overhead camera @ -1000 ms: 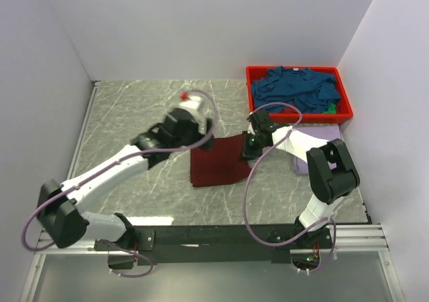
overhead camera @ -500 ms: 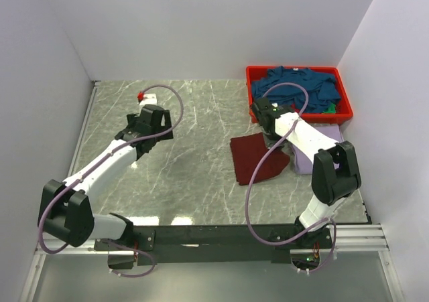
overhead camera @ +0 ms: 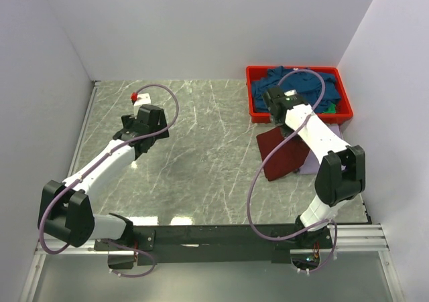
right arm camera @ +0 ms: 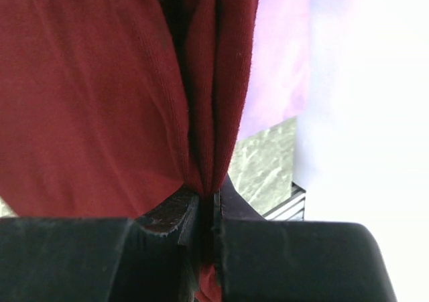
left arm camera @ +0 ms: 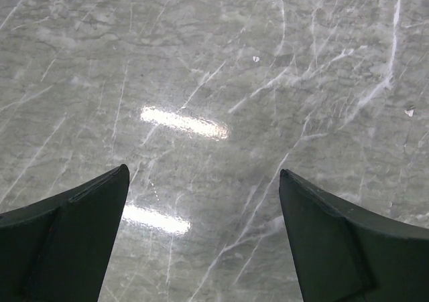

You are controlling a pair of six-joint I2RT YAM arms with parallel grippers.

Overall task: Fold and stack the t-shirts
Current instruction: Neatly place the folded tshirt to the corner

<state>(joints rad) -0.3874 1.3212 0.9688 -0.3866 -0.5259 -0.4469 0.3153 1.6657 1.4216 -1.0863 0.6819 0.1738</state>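
Observation:
The dark maroon t-shirt (overhead camera: pixel 281 153), folded, hangs from my right gripper at the right of the table, partly over the pale lavender t-shirt (overhead camera: pixel 320 156). My right gripper (overhead camera: pixel 276 129) is shut on the maroon shirt's far edge; the right wrist view shows the cloth (right arm camera: pixel 100 94) pinched between the closed jaws, with lavender cloth (right arm camera: pixel 278 54) behind. Teal-blue t-shirts (overhead camera: pixel 301 88) are heaped in the red bin (overhead camera: pixel 258 111). My left gripper (overhead camera: pixel 148 132) is open and empty over bare marble at the left; its dark fingers (left arm camera: pixel 67 235) stand wide apart.
The red bin stands at the back right against the wall. White walls close the table on the left, back and right. The marble tabletop (overhead camera: pixel 201 155) stretches between the two arms.
My right gripper has carried the maroon shirt from the table's middle to the right, over the lavender shirt. My left gripper has drawn back to the left.

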